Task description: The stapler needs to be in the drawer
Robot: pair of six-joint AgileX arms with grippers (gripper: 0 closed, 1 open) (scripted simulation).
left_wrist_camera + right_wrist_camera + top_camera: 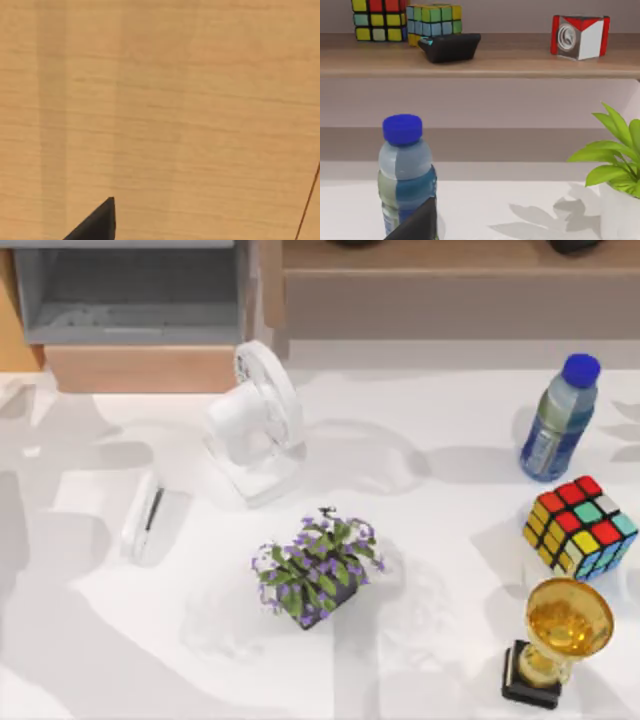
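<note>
Left of the desk fan (255, 420), on the tabletop (440, 540), the stapler (142, 516) lies free, its long axis running toward the open drawer (130, 305) behind it. Being on the left side, it suits my left arm. My left tool (95, 225) faces wood grain; I cannot tell either tool's finger state.

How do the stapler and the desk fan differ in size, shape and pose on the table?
The stapler is smaller than the fan. The stapler is a slim bar with a dark slit and lies flat; the fan is round with a grille and stands on a base. The stapler is nearer the table's left side than the fan. Both are white.
</note>
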